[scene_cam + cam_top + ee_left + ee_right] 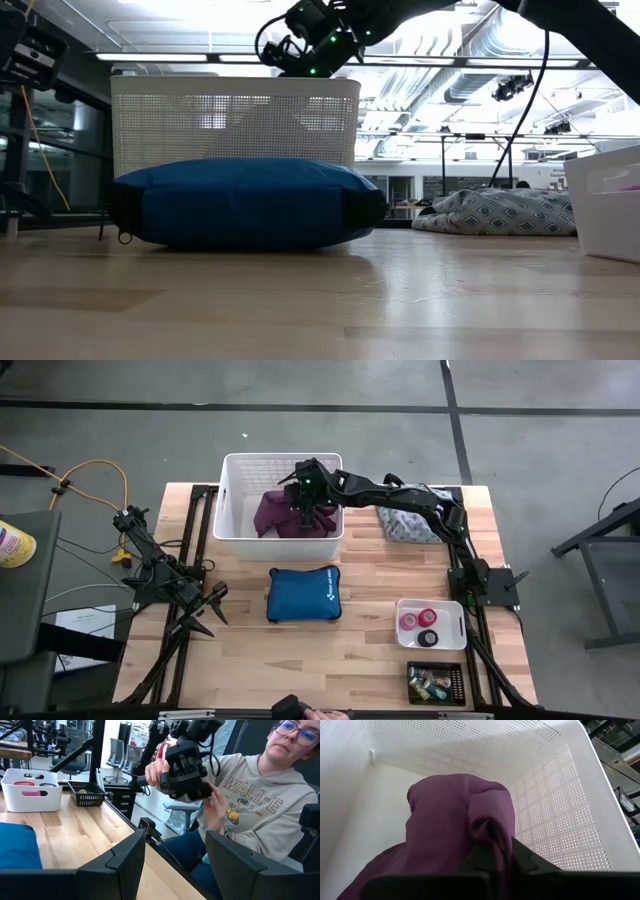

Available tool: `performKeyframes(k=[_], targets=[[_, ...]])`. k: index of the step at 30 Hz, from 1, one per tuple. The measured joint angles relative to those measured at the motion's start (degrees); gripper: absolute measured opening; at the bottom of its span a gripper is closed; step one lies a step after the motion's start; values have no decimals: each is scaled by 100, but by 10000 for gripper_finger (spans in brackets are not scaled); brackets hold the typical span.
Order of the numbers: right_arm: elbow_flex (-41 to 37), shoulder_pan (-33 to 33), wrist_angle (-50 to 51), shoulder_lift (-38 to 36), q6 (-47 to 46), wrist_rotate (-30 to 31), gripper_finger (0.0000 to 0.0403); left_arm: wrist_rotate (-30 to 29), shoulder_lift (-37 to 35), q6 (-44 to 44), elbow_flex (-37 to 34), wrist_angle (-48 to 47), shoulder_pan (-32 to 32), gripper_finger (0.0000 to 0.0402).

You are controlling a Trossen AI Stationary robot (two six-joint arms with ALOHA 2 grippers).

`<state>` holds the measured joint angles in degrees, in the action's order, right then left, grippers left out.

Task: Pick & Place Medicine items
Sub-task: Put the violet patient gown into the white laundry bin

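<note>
The medicine items lie at the near right: pink (410,622) and black (429,638) bandage rolls in a small white tray (403,606), and more small items in a black mesh basket (436,682). No gripper is near them. My right gripper (305,510) reaches into the white perforated basket (232,500) at the far middle, shut on a purple cloth bundle (450,820). My left gripper (212,610) waits open and level at the table's left side, holding nothing. My right gripper pinches a bunched fold of the purple cloth (492,827) between its two fingers, slanting down from the table's right into the basket. Several layers seem gathered there. The cloth bulges ahead of the fingers and hangs slack into the basket; whether its lower part rests on the floor is hidden.
A blue zip pouch (304,594) lies at the table's middle. A diamond-patterned cloth bundle (410,520) sits at the far right under my right arm. A person (260,805) sits at the table's near edge, hands on a dark control device (185,765).
</note>
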<state>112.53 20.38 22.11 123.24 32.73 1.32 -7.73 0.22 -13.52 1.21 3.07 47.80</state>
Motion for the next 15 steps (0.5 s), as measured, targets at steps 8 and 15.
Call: performKeyframes(k=[8, 15], targets=[[0, 0, -15, 0, -110, 24, 78, 0, 1, 0, 0, 0, -1, 202], [0, 0, -15, 0, -293, 20, 140, 0, 1, 0, -1, 0, 0, 202]])
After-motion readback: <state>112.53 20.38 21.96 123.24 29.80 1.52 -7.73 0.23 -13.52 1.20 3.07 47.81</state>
